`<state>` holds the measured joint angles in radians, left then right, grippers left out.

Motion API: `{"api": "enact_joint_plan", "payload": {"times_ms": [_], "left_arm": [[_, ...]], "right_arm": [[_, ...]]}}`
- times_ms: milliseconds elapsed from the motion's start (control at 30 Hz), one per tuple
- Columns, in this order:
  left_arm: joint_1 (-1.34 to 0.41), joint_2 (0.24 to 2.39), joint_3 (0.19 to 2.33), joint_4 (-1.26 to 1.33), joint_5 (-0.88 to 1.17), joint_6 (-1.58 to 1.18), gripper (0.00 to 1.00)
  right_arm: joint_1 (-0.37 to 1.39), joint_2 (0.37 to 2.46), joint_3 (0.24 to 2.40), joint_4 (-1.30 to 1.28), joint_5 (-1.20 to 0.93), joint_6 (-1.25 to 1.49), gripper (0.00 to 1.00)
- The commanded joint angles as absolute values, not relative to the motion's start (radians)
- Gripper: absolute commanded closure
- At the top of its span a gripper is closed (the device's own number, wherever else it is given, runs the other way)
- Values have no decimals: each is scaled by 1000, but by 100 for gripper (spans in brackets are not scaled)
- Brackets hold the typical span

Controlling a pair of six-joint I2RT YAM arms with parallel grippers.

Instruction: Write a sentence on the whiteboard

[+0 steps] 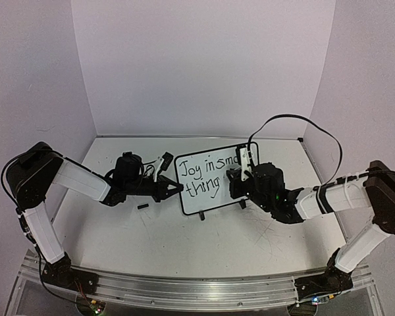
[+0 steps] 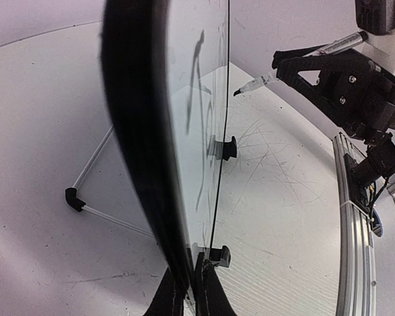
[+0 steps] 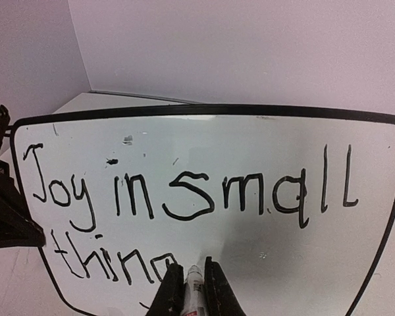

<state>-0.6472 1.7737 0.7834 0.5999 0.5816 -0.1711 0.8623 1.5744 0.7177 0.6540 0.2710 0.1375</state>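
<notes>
Before right end effector: whiteboard, sentence "Joy in small thing"
Its hold: clenched on marker
Left end effector: grips whiteboard edge

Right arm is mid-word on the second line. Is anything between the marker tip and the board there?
Nothing visible. The right gripper aims the marker at the whiteboard, just past where the sentence stops, and the surface to the right of that is bare.

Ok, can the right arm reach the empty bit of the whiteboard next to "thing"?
Probably yes. The right gripper holds the marker with its tip at the whiteboard by the last letter, and the space beside it is bare.
</notes>
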Motion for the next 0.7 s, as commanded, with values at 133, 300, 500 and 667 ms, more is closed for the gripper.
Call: {"api": "enact_joint_plan", "payload": {"times_ms": [133,300,500,667], "left_arm": [[-632,1770,779,513,489,-98,100],[-632,1770,779,512,493,-98,100],[-631,1766,776,511,494,-97,100],[-632,1766,777,511,495,-97,100]], "right_arm": [[858,1585,750,709,325,121,100],[858,1599,761,710,338,121,100],[858,1610,770,715,346,116,100],[858,1628,782,716,352,111,100]]}}
